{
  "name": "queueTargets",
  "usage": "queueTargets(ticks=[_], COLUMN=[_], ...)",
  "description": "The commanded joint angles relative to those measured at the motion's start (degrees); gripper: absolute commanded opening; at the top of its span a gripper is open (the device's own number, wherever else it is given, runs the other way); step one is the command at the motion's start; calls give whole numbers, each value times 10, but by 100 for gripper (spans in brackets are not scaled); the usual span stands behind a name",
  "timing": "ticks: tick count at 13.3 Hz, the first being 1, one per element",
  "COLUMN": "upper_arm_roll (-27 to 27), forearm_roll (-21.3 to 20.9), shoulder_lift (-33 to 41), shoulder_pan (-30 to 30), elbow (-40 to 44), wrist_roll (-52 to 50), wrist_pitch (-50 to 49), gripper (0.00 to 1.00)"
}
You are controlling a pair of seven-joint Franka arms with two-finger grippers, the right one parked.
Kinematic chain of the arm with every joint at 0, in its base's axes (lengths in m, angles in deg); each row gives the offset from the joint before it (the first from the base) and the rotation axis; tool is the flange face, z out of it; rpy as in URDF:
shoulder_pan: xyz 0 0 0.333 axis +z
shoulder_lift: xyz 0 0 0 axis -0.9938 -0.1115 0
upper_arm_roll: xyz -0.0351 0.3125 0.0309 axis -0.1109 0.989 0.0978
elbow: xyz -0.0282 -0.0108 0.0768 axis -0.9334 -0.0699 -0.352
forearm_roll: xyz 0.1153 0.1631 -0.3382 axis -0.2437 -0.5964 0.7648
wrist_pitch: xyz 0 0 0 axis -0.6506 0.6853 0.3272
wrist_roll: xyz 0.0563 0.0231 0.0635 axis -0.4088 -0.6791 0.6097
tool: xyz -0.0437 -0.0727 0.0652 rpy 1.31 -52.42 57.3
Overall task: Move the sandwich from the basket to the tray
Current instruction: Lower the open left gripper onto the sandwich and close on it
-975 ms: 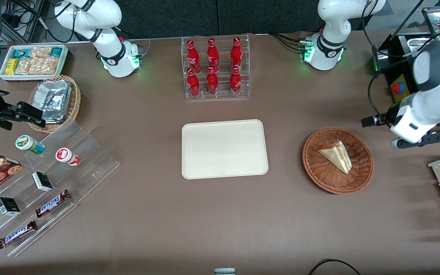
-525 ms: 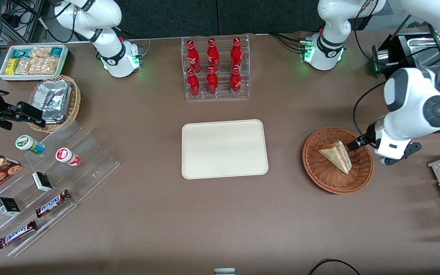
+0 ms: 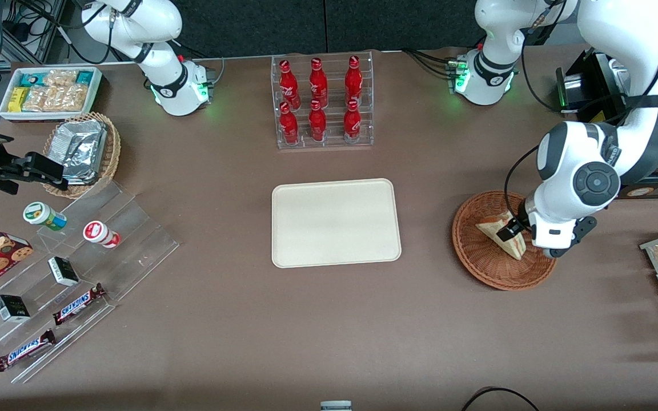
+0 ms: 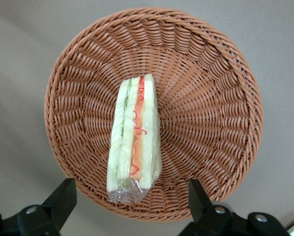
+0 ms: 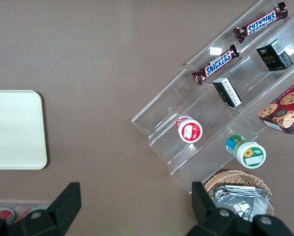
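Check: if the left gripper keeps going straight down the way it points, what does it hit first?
Most likely the sandwich. The gripper hangs open over the basket, pointing down, with the wedge lying between its fingers' line. Its height above the sandwich is unclear.

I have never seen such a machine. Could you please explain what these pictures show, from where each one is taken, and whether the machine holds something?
These are two white robot arms at a brown table. One picture looks down from the front; the other two come from cameras on the arms' wrists. The working arm's gripper hangs open above the sandwich, which lies in the round wicker basket. It holds nothing. In its wrist picture you see the sandwich's filling edge between the two dark fingers. The cream tray is at the middle of the table. Also there: a rack of red bottles, snack bars on clear steps, and foil packets in another basket.
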Motion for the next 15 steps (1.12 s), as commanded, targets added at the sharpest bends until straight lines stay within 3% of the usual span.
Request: queueTargets(ticks=[1, 13, 14, 15], upper_arm_roll=[0, 6, 8, 9], forearm_roll=[-10, -5, -5, -4], shoulder_lift=[-1, -21, -28, -30], shoulder_pan=[0, 7, 7, 7], elbow=[-24, -85, -85, -87], wrist_roll=[-20, -40, -55, -67], wrist_pitch=[36, 137, 140, 140], gripper=[100, 100, 94, 82])
